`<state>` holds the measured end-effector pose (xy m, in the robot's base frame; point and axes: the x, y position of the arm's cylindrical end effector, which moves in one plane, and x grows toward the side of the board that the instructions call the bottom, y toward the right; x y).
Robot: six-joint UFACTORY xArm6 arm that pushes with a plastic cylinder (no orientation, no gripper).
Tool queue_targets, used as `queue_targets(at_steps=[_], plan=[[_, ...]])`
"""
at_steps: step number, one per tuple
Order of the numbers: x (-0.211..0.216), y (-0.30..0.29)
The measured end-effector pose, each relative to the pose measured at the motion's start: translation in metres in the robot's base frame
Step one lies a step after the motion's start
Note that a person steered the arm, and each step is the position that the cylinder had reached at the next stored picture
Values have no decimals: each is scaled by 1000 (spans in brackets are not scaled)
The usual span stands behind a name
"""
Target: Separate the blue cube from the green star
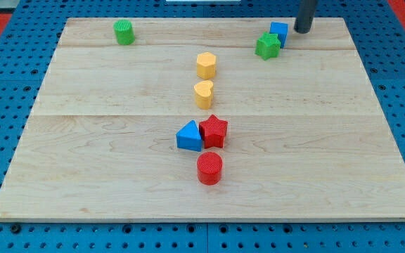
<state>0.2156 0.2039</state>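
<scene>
Red cylinder (209, 169) nearest; tip (302, 31) right of blue cube (280, 32), green star (267, 46).

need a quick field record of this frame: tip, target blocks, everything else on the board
tip: my tip at the view's top right, just right of the blue cube, a small gap between
blue cube: near the board's top edge, touching the green star
green star: at the cube's lower left
separated: no
green cylinder: top left
yellow blocks: hexagon above heart, centre
lower cluster: blue triangle touching red star; red cylinder below
board: wooden board
</scene>
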Motion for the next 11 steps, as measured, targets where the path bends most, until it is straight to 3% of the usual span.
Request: queue_targets(at_steps=[1, 3, 5, 6, 8, 10, 11], plan=[[2, -29], [26, -28], [-14, -25], [-14, -49], [14, -81], [97, -54], [117, -54]])
